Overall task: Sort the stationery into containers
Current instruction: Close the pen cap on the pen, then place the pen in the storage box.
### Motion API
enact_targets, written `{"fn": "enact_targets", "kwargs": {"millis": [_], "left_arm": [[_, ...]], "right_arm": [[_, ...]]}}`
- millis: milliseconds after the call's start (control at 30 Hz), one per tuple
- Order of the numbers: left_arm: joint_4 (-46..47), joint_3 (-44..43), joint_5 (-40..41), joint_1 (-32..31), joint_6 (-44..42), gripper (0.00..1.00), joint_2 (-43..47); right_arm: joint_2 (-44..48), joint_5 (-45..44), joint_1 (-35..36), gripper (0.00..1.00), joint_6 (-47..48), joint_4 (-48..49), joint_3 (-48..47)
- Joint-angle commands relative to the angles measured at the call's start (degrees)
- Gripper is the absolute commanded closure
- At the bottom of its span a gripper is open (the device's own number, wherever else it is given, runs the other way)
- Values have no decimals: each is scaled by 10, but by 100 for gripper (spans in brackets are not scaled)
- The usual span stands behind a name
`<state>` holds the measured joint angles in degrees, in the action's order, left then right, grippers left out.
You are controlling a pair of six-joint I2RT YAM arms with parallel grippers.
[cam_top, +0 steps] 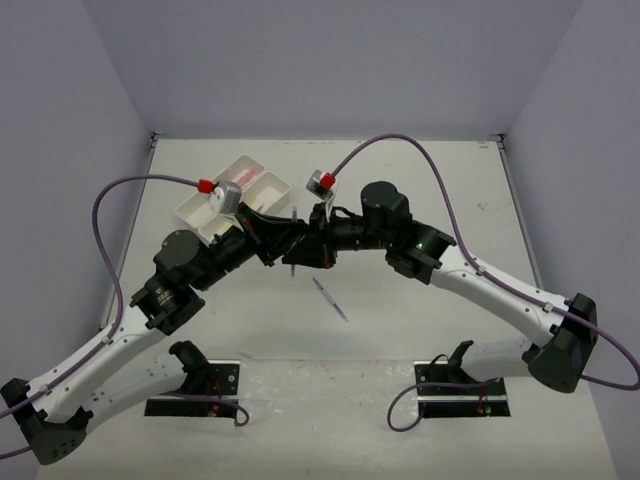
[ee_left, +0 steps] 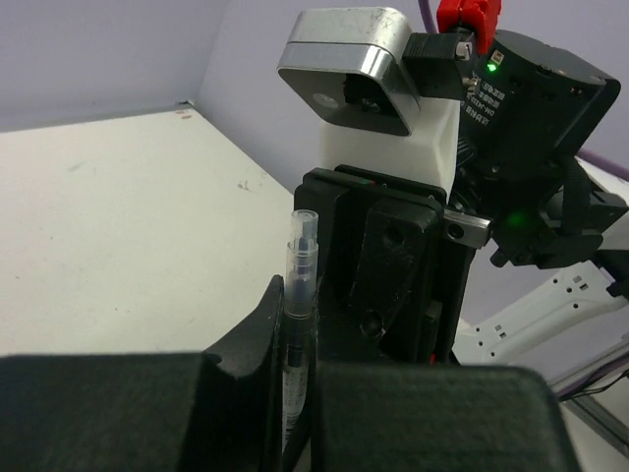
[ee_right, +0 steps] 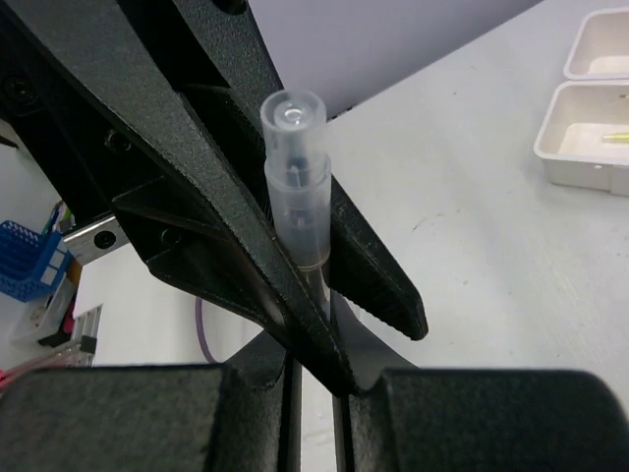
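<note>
**Top view.** My left gripper [cam_top: 284, 240] and right gripper [cam_top: 312, 246] meet tip to tip over the middle of the white table [cam_top: 450, 200]. What is between them is mostly hidden here. A thin blue-grey pen [cam_top: 330, 298] lies loose on the table just on the near side of them, its long axis running from far-left to near-right. Two long shallow white plastic trays [cam_top: 262, 188] sit side by side at the far left, partly covered by the left arm.

**Left wrist view.** The left gripper is closed on a slim pen with a clear cap [ee_left: 298, 295]. Its axis stands upright in frame, capped end uppermost. The right gripper's black body stands right beside it and blocks the view beyond.

**Right wrist view.** The right gripper is clamped on the same pen, again cap end up. The left gripper's fingers [ee_right: 226, 197] flank it on both sides. The trays show at upper right, and one holds a small yellow-green item [ee_right: 616, 138] that I cannot identify.
</note>
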<state>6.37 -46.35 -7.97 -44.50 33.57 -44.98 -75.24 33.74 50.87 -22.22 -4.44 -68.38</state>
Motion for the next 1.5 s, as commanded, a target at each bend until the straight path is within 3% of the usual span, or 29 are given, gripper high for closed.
{"fn": "enact_targets", "kwargs": {"millis": [0,100,167,233,300,400,433,500,567,633,700,933,1100,1267,1467], "left_arm": [[-74,-5,6,-12,-20,100,4],[-99,-30,60,-11,-40,100,-2],[-151,-70,156,-12,-80,100,-27],[-182,-114,250,-11,-139,100,-71],[-191,-152,349,-8,-209,100,-130],[-193,-224,478,48,-341,100,-252],[-187,-245,481,86,-382,100,-295],[-150,-258,396,156,-414,100,-355],[-116,-262,328,188,-440,100,-384],[1,-227,255,206,-496,100,-408],[55,-205,240,214,-532,100,-435],[84,-164,206,236,-569,99,-522],[125,-114,212,241,-549,80,-527],[132,-108,205,253,-539,85,-525],[128,-102,204,259,-527,66,-530]], "right_arm": [[10,-48,2,100,21,51,-9],[15,-64,2,90,25,48,0],[30,-105,-4,43,26,46,21],[60,-154,-19,11,22,32,60],[106,-220,-41,1,14,20,116],[169,-420,-56,1,27,-43,170],[197,-480,-64,1,33,-60,189],[244,-514,-92,1,42,-65,224],[270,-521,-114,1,47,-65,243],[295,-536,-132,1,53,-64,263],[306,-543,-134,1,49,-61,273],[331,-518,-136,1,54,-57,284],[312,-484,-137,1,54,-54,281],[302,-470,-137,1,56,-54,278],[310,-464,-137,1,60,-53,280]]}}
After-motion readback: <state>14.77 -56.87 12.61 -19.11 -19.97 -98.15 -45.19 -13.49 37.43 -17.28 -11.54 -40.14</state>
